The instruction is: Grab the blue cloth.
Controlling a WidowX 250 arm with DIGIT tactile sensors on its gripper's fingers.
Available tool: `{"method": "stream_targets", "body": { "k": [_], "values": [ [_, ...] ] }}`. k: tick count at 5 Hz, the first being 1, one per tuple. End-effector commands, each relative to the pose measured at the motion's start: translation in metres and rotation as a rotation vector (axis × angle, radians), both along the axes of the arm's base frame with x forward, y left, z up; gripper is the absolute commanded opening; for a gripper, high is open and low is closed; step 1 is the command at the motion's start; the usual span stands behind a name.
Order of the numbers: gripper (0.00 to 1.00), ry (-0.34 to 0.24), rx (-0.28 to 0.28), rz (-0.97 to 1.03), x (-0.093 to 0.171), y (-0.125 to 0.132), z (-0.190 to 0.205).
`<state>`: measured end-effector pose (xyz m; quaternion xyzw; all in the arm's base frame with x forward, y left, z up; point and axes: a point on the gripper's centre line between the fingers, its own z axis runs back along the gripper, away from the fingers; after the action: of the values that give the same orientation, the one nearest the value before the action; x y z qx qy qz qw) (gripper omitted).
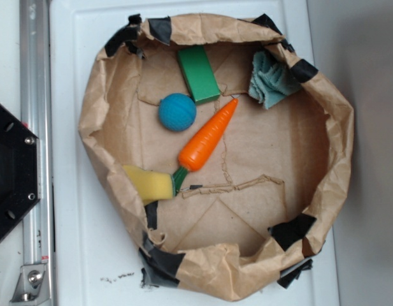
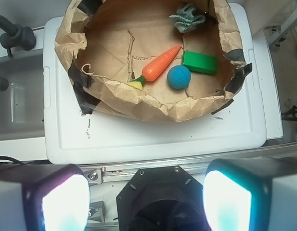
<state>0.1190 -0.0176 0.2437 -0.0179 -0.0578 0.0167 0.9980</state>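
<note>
Surface: white bin lid [image 1: 75, 255] carrying a brown paper basin [image 1: 339, 159].
Blue cloth [image 1: 271, 80]: against the basin's wall, near the green block [image 1: 198, 73].
End effector [image 2: 138, 202]: spread wide, empty, well away.
Approach: descend clear of the paper rim, pinch the ribbed folds.

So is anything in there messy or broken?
Sort of. The paper bag holding the toys is crumpled, torn down and patched with black tape. The blue cloth is bunched against its wall, not flat. Dark marks are on the white lid outside. The toys look fine.
</note>
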Motion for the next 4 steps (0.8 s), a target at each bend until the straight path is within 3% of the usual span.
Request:
{"method": "stream_targets", "body": {
  "k": [1, 2, 3, 4],
  "values": [
    [1.00, 0.000, 0.000, 0.000, 0.000, 0.000, 0.000],
    [1.00, -0.062, 0.009, 0.086, 0.050, -0.003, -0.031],
    [1.00, -0.131, 0.096, 0.213, 0.098, 0.004, -0.055],
    [1.00, -0.194, 0.106, 0.289, 0.126, 0.015, -0.083]
  ]
}}
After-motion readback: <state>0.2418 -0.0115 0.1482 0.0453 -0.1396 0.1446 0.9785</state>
